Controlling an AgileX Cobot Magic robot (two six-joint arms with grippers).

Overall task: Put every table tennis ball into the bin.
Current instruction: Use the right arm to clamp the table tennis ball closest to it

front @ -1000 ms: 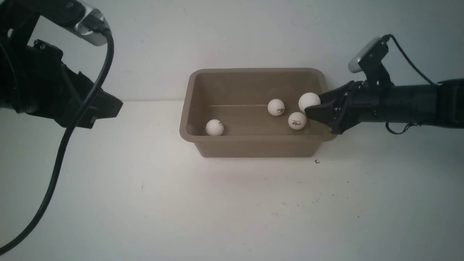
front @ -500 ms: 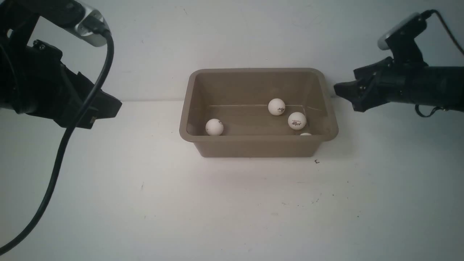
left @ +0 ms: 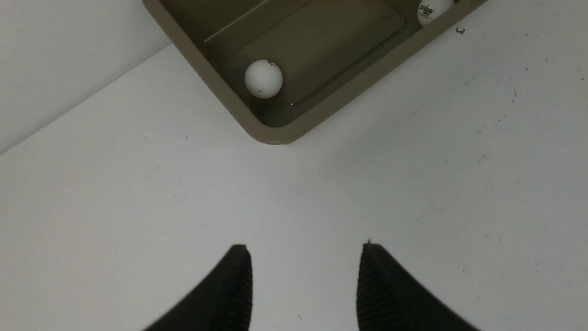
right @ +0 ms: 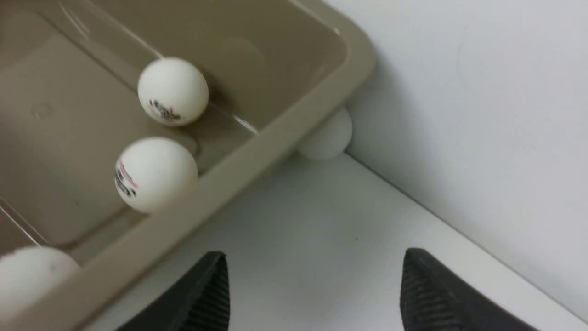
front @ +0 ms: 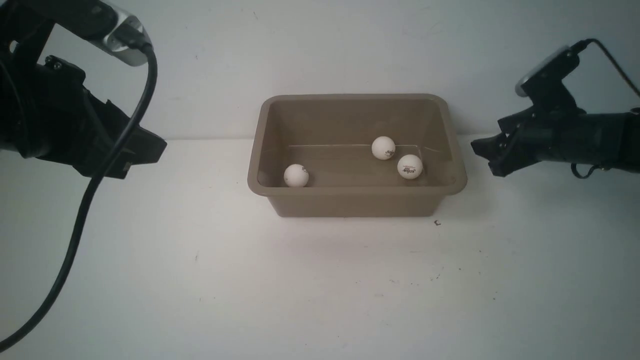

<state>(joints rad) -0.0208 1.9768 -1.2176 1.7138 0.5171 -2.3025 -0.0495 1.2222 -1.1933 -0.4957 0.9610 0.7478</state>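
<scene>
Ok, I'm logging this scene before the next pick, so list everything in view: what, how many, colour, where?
small white matte table tennis balls: four, white, inside the bin; three show from the front, the fourth lies by its right wall, nearer the robot.
round white shape: one, white, outside the bin under its rim beside the wall; probably another ball.
taupe rectangular plastic bin: one, grey-brown, mid-table near the wall.
table: one, white, under everything.
wall: one, white, behind.
dark speck: one, on the table off the bin's near right corner.
black cable: one, hanging from the left arm.
left end effector: black, open, empty, left of the bin.
right end effector: black, open, empty, right of the bin.
</scene>
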